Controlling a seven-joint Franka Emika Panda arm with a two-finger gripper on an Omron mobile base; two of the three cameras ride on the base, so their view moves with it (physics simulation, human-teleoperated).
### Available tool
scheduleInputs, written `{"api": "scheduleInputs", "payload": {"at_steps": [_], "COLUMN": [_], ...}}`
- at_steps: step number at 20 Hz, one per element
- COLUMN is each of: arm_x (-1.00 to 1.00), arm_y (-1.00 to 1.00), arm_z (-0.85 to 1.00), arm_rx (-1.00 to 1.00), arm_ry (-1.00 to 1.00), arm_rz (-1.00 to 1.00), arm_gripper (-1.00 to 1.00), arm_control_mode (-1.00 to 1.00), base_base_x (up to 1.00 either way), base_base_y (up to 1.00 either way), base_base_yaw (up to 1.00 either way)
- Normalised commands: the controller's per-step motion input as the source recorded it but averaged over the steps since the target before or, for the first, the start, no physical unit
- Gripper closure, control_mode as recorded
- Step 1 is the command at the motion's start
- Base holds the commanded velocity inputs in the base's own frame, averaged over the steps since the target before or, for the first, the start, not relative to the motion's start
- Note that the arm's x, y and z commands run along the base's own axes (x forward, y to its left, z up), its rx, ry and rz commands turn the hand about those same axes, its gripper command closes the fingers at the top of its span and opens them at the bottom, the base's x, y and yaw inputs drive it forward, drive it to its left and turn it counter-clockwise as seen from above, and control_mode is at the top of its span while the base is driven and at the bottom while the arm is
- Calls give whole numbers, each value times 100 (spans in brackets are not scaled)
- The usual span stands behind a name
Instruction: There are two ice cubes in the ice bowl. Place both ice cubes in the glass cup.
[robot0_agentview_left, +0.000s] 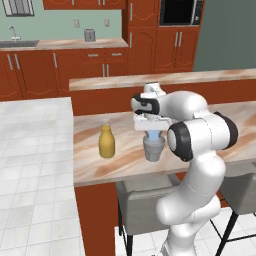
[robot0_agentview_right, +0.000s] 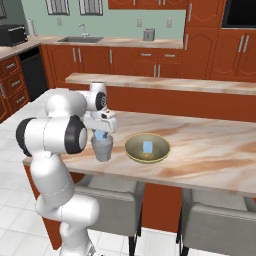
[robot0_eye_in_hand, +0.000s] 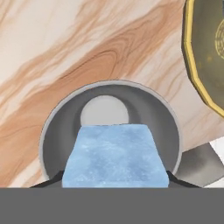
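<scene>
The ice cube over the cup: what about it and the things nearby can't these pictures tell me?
- Tool fingertips: the held ice cube covers them in the hand view.
- Glass cup floor: partly behind that cube.
- Ice bowl: cut off by the hand view's right edge; the arm blocks it in the left base view.
- Yellow bottle: contents indiscernible.

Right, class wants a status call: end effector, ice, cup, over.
End effector shut on ice cube, above glass cup. Second ice cube in ice bowl. Yellow bottle stands aside.
</scene>
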Motion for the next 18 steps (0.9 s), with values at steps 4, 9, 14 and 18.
{"api": "scheduleInputs", "payload": {"at_steps": [4, 9, 14, 18], "arm_x": [4, 11, 16, 11], "arm_y": [-6, -5, 0, 0], "arm_z": [-1, -6, -13, -15], "arm_rx": [0, 0, 0, 0], "arm_ry": [-5, -2, 0, 0], "arm_rz": [0, 0, 0, 0], "arm_gripper": [100, 100, 100, 100], "arm_control_mode": [-100, -100, -100, -100], "base_base_x": [0, 0, 0, 0], "base_base_y": [0, 0, 0, 0], "base_base_yaw": [0, 0, 0, 0]}}
